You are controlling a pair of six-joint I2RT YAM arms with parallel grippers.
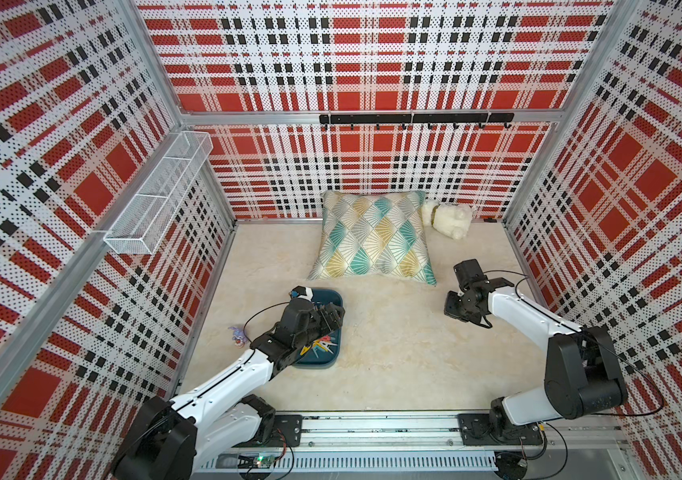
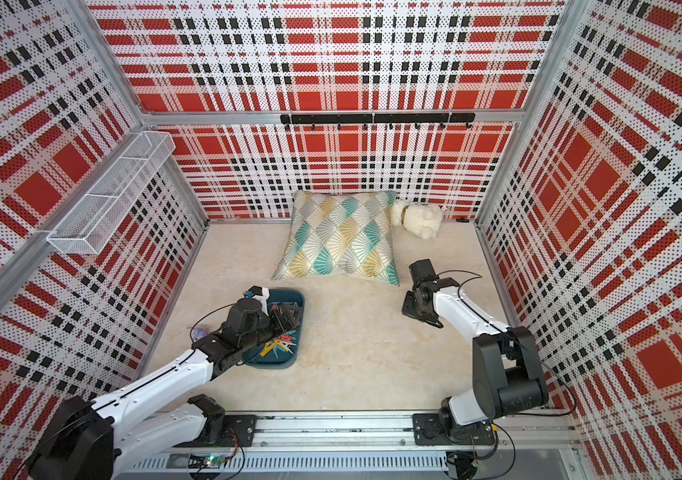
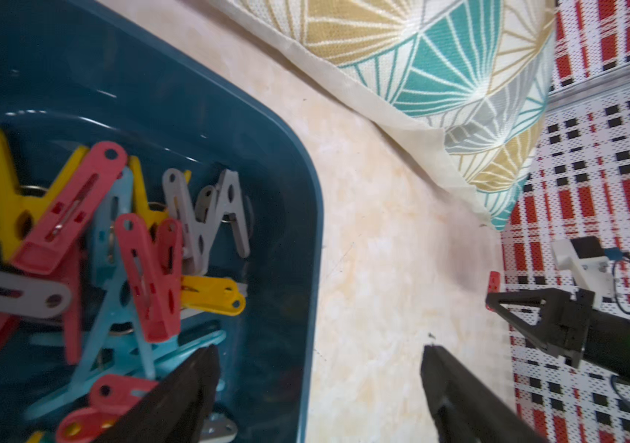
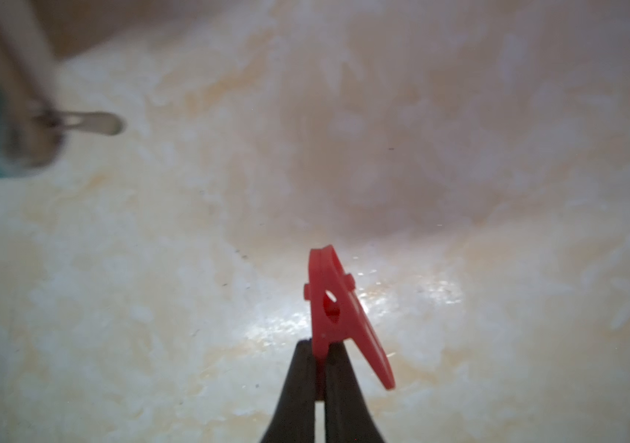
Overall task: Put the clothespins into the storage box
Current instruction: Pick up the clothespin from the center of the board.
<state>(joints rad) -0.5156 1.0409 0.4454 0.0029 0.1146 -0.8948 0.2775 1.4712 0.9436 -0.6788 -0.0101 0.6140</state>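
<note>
Storage box sits on the cream table top, with the left gripper above its rim, jaws wide and empty. Well apart from the box, the right gripper pinches one red clothespin. Other clothespins lie heaped inside the box.

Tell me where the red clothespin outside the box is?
In the right wrist view, the red clothespin is pinched in the right gripper, over the cream table top on the right side, near the pillow's corner.
</note>
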